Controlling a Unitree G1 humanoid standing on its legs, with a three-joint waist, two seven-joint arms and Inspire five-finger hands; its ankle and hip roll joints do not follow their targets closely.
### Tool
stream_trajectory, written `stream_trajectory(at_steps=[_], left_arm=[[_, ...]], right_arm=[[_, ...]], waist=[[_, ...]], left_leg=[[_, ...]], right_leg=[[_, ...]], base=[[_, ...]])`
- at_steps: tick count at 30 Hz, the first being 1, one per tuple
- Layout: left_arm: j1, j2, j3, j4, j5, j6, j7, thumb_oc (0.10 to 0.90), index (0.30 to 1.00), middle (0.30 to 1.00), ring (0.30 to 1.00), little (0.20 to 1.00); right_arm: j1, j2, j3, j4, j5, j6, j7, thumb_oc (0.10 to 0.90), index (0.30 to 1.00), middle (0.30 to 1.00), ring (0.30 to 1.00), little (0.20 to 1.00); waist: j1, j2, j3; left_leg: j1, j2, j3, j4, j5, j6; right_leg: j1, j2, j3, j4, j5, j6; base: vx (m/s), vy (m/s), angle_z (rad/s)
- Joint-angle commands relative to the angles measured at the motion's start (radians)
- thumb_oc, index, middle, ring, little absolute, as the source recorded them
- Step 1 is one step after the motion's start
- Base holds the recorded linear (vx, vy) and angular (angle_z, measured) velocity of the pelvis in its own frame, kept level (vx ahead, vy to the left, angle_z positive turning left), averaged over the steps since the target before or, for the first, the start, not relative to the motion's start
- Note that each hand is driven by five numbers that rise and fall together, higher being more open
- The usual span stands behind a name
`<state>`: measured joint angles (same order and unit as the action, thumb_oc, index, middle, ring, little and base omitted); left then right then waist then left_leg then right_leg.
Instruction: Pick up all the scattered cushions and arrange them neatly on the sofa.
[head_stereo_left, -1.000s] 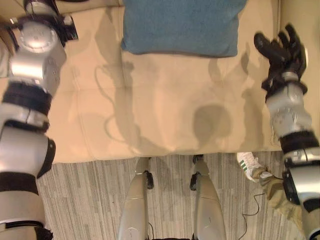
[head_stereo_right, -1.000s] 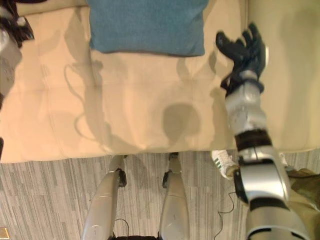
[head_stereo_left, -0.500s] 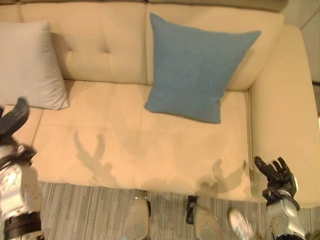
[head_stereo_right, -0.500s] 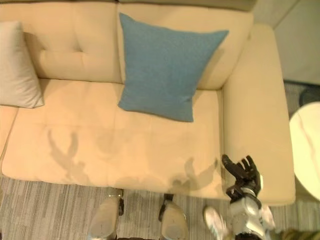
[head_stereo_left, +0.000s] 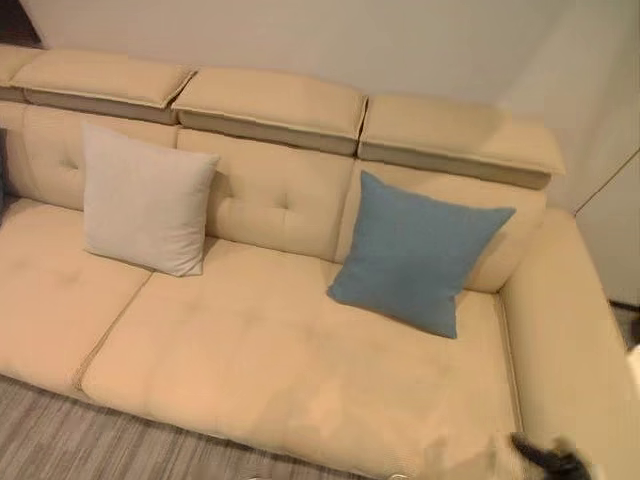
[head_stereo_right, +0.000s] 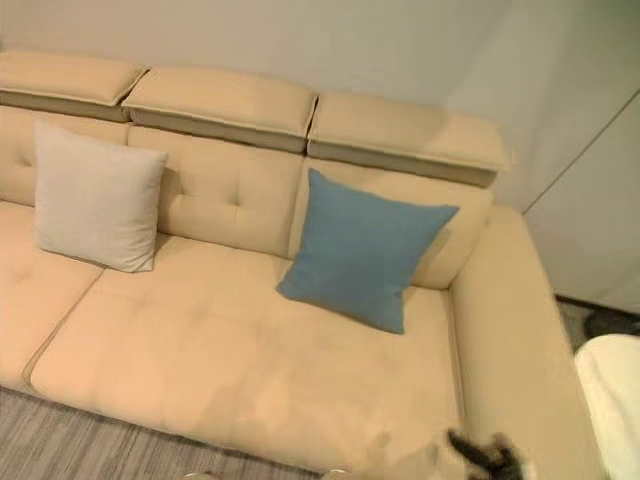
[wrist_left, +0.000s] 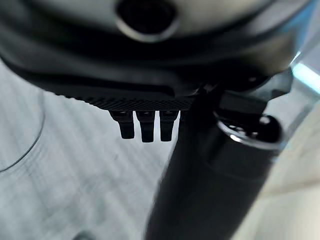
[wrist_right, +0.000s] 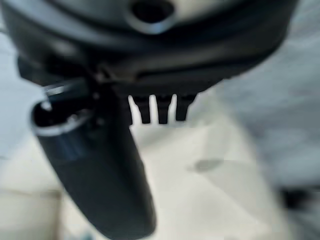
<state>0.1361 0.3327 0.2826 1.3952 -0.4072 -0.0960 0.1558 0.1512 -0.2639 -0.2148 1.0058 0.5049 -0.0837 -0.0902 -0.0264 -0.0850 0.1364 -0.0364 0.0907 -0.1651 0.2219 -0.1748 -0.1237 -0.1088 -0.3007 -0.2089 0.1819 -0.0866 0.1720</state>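
Note:
A blue cushion (head_stereo_left: 420, 255) leans upright against the backrest at the right end of the beige sofa (head_stereo_left: 250, 350). A white cushion (head_stereo_left: 145, 200) leans against the backrest further left. My right hand (head_stereo_left: 548, 460) is open and empty, and it shows at the bottom edge by the sofa's front right corner, well below the blue cushion. In the right wrist view the hand (wrist_right: 100, 165) hangs over the sofa with straight fingers. My left hand (wrist_left: 200, 195) is open over the striped floor and holds nothing.
The sofa's right armrest (head_stereo_left: 565, 330) runs down the right side. A white round table (head_stereo_right: 615, 400) stands beyond it at the far right. Grey striped carpet (head_stereo_left: 60, 440) lies in front of the sofa. A pale wall rises behind the headrests.
The camera has swung up and back, so more of the sofa now shows. My left arm has dropped low, and just the right fingertips show at the bottom edge. The cushions have not moved.

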Motion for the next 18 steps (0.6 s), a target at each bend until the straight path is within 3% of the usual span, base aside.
stream_trajectory(at_steps=[1,2,4,6,8,10,13,16,18], left_arm=[[-0.057,-0.049,-0.093,-0.047,0.134,-0.014,-0.041,0.8,0.9,0.9,0.9,0.9],[-0.056,-0.054,-0.11,-0.057,0.129,-0.021,-0.03,0.8,0.9,0.9,0.9,0.9],[-0.065,-0.058,-0.139,-0.07,0.135,-0.024,-0.035,0.8,0.9,0.9,0.9,0.9],[-0.092,-0.051,-0.244,-0.113,0.209,-0.029,-0.028,0.8,0.9,0.9,0.9,0.9],[-0.089,-0.043,-0.26,-0.136,0.224,-0.034,-0.02,0.8,0.9,0.9,0.9,0.9],[-0.077,-0.027,-0.241,-0.154,0.2,-0.033,-0.007,0.8,0.9,0.9,0.9,0.9],[-0.077,-0.016,-0.213,-0.113,0.163,-0.029,-0.018,0.8,0.9,0.9,0.9,0.9],[-0.081,-0.013,-0.232,-0.109,0.173,-0.028,-0.023,0.8,0.9,0.9,0.9,0.9],[-0.094,-0.017,-0.247,-0.114,0.169,-0.03,-0.029,0.8,0.9,0.9,0.9,0.9]], right_arm=[[-0.035,-0.037,-0.018,-0.01,0.033,-0.029,-0.004,0.8,0.9,0.9,0.9,0.9],[-0.051,-0.03,-0.009,0.021,0.036,-0.014,-0.001,0.8,0.9,0.9,0.9,0.9],[-0.064,-0.031,-0.003,0.053,0.036,-0.014,-0.008,0.8,0.9,0.9,0.9,0.9],[-0.102,-0.033,0.03,0.104,0.028,-0.001,-0.017,0.8,0.9,0.9,0.9,0.9],[-0.099,-0.034,0.03,0.127,0.023,0.002,-0.02,0.8,0.9,0.9,0.9,0.9],[-0.093,-0.033,0.044,0.202,0.012,0.014,-0.002,0.8,0.9,0.9,0.9,0.9],[-0.098,-0.042,0.068,0.273,-0.007,0.026,0.017,0.8,0.9,0.9,0.9,0.9],[-0.094,-0.043,0.094,0.29,-0.018,0.031,0.028,0.8,0.9,0.9,0.9,0.9],[-0.093,-0.035,0.126,0.278,-0.017,0.032,0.038,0.8,0.9,0.9,0.9,0.9]], waist=[[-0.033,0.045,0.015],[-0.04,0.041,0.028],[-0.04,0.046,0.04],[-0.026,0.07,0.066],[-0.014,0.072,0.06],[0.033,0.077,0.033],[0.071,0.054,-0.004],[0.097,0.04,-0.023],[0.109,0.035,-0.024]], left_leg=[[0.16,0.034,0.067,-0.105,-0.067,-0.006],[0.157,0.025,0.081,-0.099,-0.063,0.001],[0.147,0.025,0.091,-0.093,-0.056,0.009],[0.092,-0.009,0.129,-0.084,-0.008,0.047],[0.077,-0.024,0.145,-0.093,0.012,0.059],[0.037,-0.045,0.237,-0.088,0.056,0.091],[0.003,-0.061,0.273,-0.072,0.078,0.105],[-0.033,-0.067,0.291,-0.059,0.1,0.109],[-0.082,-0.06,0.289,-0.064,0.135,0.105]], right_leg=[[-0.083,-0.057,0.007,-0.161,0.263,0.061],[-0.098,-0.072,0.023,-0.153,0.31,0.07],[-0.11,-0.067,0.031,-0.136,0.294,0.066],[-0.081,-0.004,0.013,-0.016,0.175,0.024],[-0.068,0.013,-0.01,0.023,0.142,0.015],[0.026,0.082,-0.09,0.14,0.035,-0.005],[0.137,0.163,-0.015,0.155,-0.021,-0.007],[0.195,0.214,0.048,0.135,-0.026,-0.008],[0.213,0.262,0.133,0.075,-0.078,-0.048]], base=[[-0.33,0.269,0.33],[-0.35,0.222,0.2],[-0.37,0.228,-0.23],[-0.58,0.354,-0.44],[-0.33,0.208,-0.63],[-0.46,0.255,-1.17],[-0.31,0.041,-0.98],[-0.19,-0.068,-0.46],[-0.27,-0.14,-0.33]])
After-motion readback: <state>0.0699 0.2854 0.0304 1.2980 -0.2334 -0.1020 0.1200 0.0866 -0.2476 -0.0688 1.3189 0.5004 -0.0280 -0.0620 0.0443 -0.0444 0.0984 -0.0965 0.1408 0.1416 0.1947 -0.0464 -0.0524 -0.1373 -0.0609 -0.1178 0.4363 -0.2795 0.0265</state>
